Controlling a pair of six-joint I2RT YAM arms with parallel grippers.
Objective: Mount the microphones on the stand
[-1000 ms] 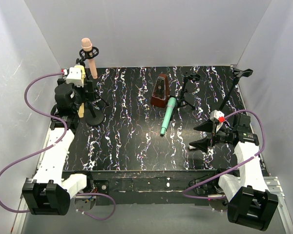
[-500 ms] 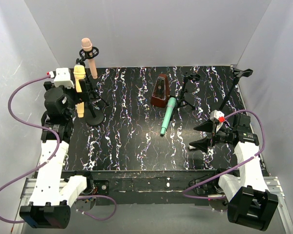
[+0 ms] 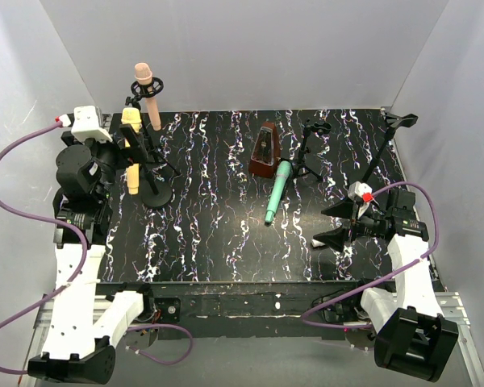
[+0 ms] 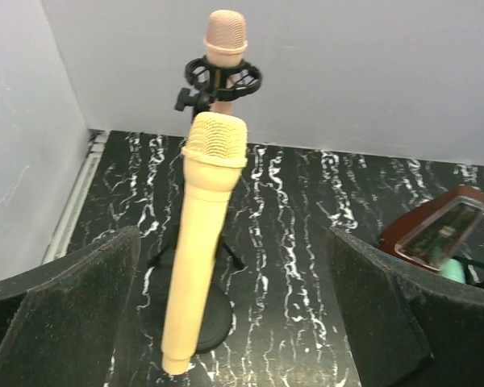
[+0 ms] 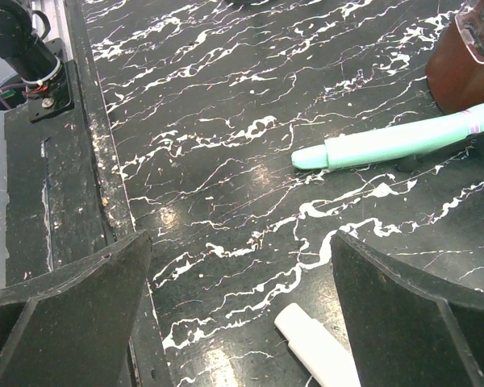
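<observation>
The left pincer (image 4: 230,306) is wide open. The yellow microphone (image 4: 200,258) stands between its pads, not touched, up on a short stand (image 3: 157,196). Behind it, the pink microphone (image 4: 226,32) sits in a tall stand (image 4: 223,79).

In the middle, the teal microphone (image 3: 277,187) lies on the surface (image 3: 210,234) beside the metronome (image 3: 264,151). It looks light, hard and smooth, so it may roll. Its thin handle is the best place to grab.

The right pincer (image 5: 238,306) is wide open too, and the white microphone (image 5: 315,343) lies near it. The walls (image 3: 24,97) are close on both sides.
</observation>
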